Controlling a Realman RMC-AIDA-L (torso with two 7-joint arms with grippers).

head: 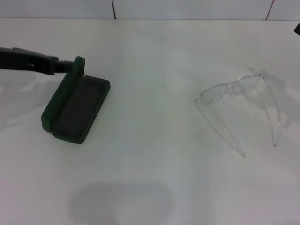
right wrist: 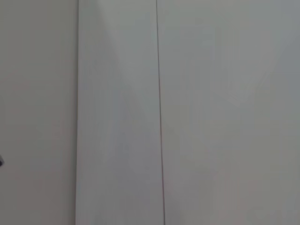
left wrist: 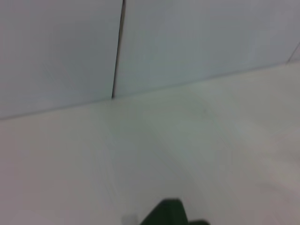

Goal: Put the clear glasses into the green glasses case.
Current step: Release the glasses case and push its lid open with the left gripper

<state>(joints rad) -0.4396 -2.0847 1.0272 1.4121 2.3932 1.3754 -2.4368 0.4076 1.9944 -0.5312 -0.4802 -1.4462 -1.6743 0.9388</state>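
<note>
The green glasses case (head: 60,101) lies open at the left of the white table, its dark lining facing up and its lid raised along the left side. My left gripper (head: 64,67) reaches in from the left and meets the lid's far corner. A dark green corner of the case (left wrist: 166,214) also shows in the left wrist view. The clear glasses (head: 229,87) rest at the right of the table, temple arms unfolded and pointing toward me, well apart from the case. Only a dark sliver of the right arm (head: 297,29) shows at the right edge.
The white table (head: 150,140) ends at a pale panelled wall (head: 187,8) behind. A soft grey shadow (head: 122,201) falls on the near part of the table. The right wrist view shows only wall panels (right wrist: 211,112).
</note>
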